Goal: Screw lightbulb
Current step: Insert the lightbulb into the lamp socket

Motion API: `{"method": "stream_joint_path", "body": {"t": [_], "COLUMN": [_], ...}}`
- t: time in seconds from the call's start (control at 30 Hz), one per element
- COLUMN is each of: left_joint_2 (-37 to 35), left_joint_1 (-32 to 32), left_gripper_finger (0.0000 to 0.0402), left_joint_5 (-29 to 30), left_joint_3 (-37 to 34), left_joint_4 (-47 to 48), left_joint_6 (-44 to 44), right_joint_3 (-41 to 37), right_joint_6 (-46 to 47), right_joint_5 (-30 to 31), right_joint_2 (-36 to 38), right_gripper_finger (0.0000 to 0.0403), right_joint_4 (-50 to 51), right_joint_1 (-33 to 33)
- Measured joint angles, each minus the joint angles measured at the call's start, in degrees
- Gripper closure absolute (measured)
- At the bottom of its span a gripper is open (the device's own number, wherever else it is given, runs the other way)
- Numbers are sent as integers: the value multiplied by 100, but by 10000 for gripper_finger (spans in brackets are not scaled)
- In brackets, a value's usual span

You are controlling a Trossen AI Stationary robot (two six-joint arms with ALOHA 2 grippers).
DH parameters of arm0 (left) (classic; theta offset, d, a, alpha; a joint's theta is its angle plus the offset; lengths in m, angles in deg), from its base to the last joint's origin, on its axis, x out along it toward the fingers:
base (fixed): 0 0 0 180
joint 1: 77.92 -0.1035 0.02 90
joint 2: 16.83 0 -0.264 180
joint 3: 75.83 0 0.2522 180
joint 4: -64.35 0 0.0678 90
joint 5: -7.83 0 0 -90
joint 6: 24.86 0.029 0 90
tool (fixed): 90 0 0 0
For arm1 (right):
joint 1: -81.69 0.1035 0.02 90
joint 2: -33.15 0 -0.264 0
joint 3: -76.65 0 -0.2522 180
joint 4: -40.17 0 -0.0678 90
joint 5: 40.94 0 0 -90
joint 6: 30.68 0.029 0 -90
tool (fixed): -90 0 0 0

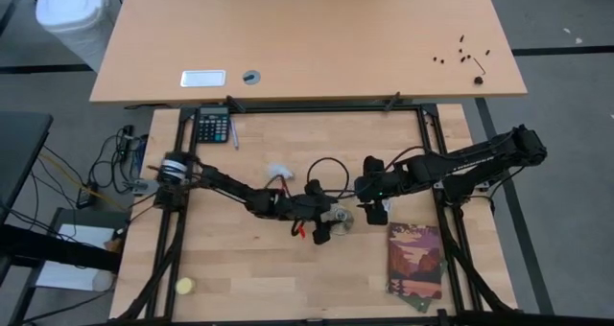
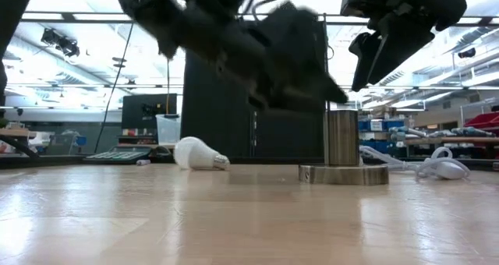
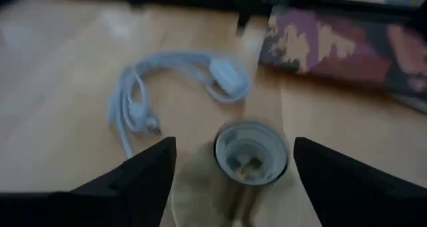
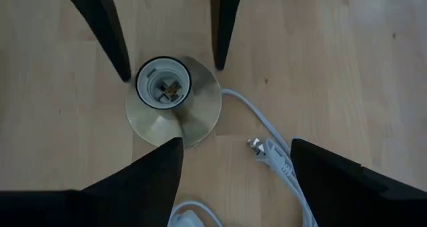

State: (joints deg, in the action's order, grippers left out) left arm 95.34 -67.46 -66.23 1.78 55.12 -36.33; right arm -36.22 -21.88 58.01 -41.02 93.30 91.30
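Note:
The white lightbulb (image 1: 278,172) lies on its side on the table (image 2: 199,153), left of and beyond the grippers. The lamp socket (image 4: 165,87), a metal tube on a round disc base (image 2: 343,174), stands upright mid-table. My left gripper (image 1: 324,225) is open and hovers just over the socket, one finger on either side of the tube (image 3: 250,153); its fingers also show in the right wrist view (image 4: 110,33). My right gripper (image 1: 376,211) is open and empty, higher up to the socket's right (image 2: 378,58).
The socket's white cord and plug (image 4: 267,153) lie on the table beside the base. A picture book (image 1: 414,261) lies near the right front. A calculator (image 1: 213,127) sits at the far left, and a small yellow ball (image 1: 184,286) at the front left.

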Motion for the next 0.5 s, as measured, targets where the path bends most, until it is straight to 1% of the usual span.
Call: {"method": "stream_joint_path", "body": {"t": [0.2, 0.3, 0.33, 0.43, 0.5], "left_joint_2": [-924, -1328, -1422, -1518, -1471], "left_joint_1": [0, 0, -1, -11, -38], "left_gripper_finger": [94, 94, 94, 94, 94], "left_joint_5": [120, 357, 411, 645, 675], "left_joint_3": [0, 0, 0, 3, -2], "left_joint_4": [1082, 2106, 2504, 3286, 3568], "left_joint_6": [385, 381, 358, 199, -74], "right_joint_3": [1, 2, 2, 2, 2], "right_joint_6": [-22, -39, -40, -39, -41], "right_joint_5": [2, 2, 2, 2, 2], "right_joint_2": [4, 2, 2, 2, 1], "right_gripper_finger": [119, 119, 119, 121, 122], "right_joint_4": [-122, -130, -128, -173, -306], "right_joint_1": [0, 7, 21, 82, 117]}}
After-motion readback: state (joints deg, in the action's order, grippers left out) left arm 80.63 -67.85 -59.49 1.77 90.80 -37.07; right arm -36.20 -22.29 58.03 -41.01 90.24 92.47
